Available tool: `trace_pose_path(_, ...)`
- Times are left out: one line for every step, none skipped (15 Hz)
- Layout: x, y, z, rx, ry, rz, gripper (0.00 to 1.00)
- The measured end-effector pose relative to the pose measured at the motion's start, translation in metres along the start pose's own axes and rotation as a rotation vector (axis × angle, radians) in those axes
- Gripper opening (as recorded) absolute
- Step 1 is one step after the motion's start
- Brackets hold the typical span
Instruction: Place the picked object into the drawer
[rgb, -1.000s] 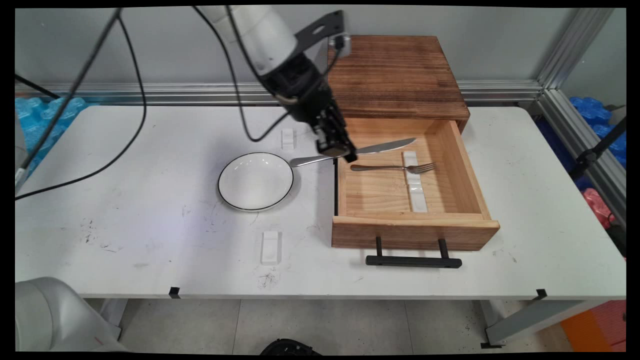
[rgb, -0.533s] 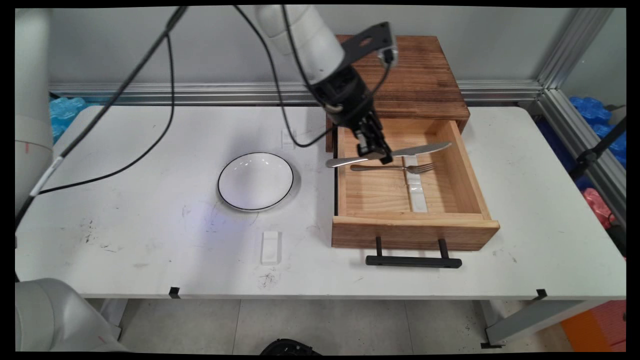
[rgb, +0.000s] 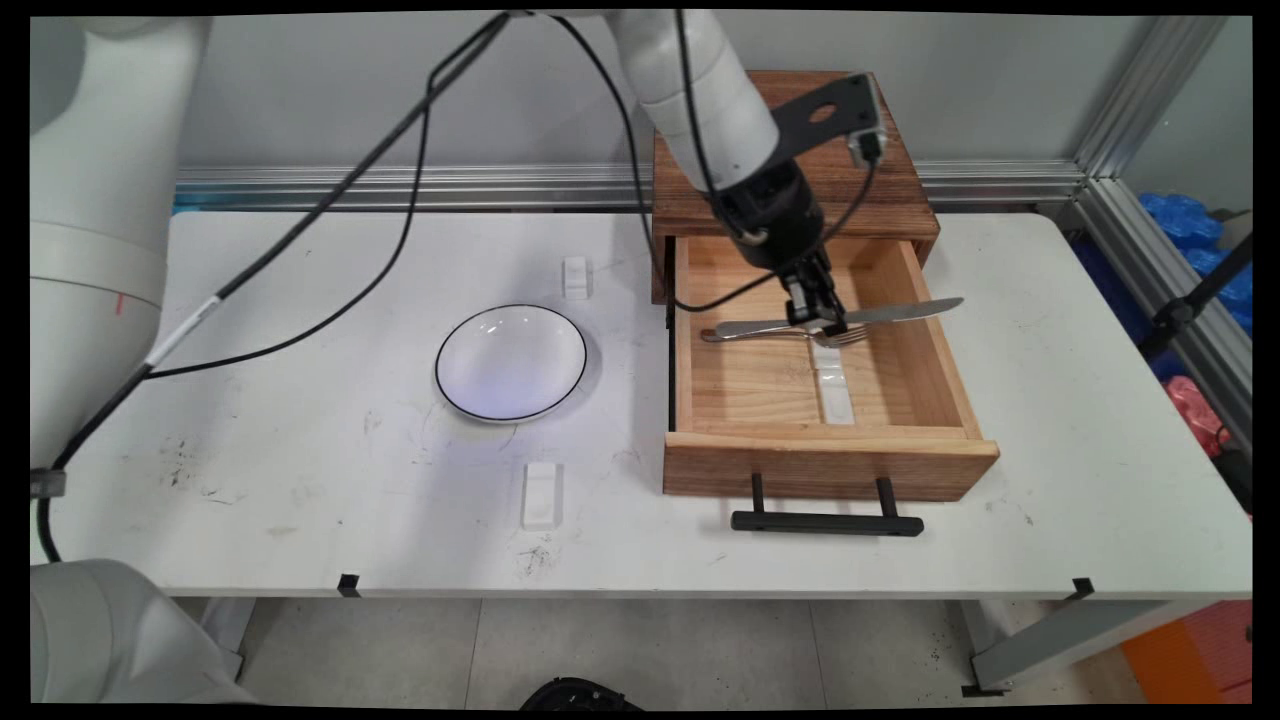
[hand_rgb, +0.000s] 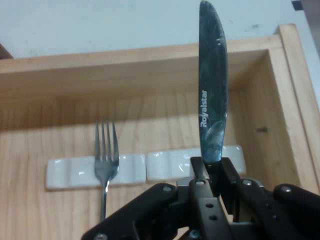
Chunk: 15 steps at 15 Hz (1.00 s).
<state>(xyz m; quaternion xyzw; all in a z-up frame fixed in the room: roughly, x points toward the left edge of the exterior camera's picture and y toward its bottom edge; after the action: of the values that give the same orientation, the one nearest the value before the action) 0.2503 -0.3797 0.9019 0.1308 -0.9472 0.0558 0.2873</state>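
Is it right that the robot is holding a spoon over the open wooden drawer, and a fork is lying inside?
Not quite. The gripper holds a knife, not a spoon; the hand view shows its flat blade. The rest is right: it is over the open wooden drawer, and a fork lies inside.

White tubular arm (rgb: 700, 90), glossy links, thin red mark on the big left link. Black wrist section, black flat bracket (rgb: 820, 115) with a hole and small camera module. Black cables (rgb: 330, 200) hang loose. Black gripper (hand_rgb: 212, 172) linkage, silver screws.
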Motion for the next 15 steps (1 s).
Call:
trace_pose_path(0.003,-0.002,0.007,0.002,-0.003,-0.007,0.00)
trace_pose_path(0.006,-0.002,0.014,0.004,-0.006,-0.016,0.00)
trace_pose_path(0.007,-0.003,0.020,0.007,-0.010,-0.031,0.00)
trace_pose_path(0.008,-0.003,0.027,0.009,-0.016,-0.049,0.00)
trace_pose_path(0.009,-0.003,0.032,0.010,-0.022,-0.065,0.00)
trace_pose_path(0.009,-0.003,0.035,0.010,-0.027,-0.075,0.00)
trace_pose_path(0.008,-0.003,0.039,0.011,-0.034,-0.090,0.00)
trace_pose_path(0.008,-0.002,0.042,0.011,-0.039,-0.101,0.00)
trace_pose_path(0.007,-0.001,0.045,0.010,-0.045,-0.110,0.00)
trace_pose_path(0.005,0.000,0.049,0.008,-0.054,-0.121,0.00)
trace_pose_path(0.004,0.001,0.051,0.007,-0.060,-0.128,0.00)
trace_pose_path(0.003,0.002,0.054,0.006,-0.066,-0.133,0.00)
trace_pose_path(0.002,0.002,0.056,0.005,-0.070,-0.136,0.00)
trace_pose_path(0.001,0.003,0.058,0.005,-0.074,-0.139,0.00)
trace_pose_path(-0.001,0.004,0.060,0.004,-0.078,-0.142,0.00)
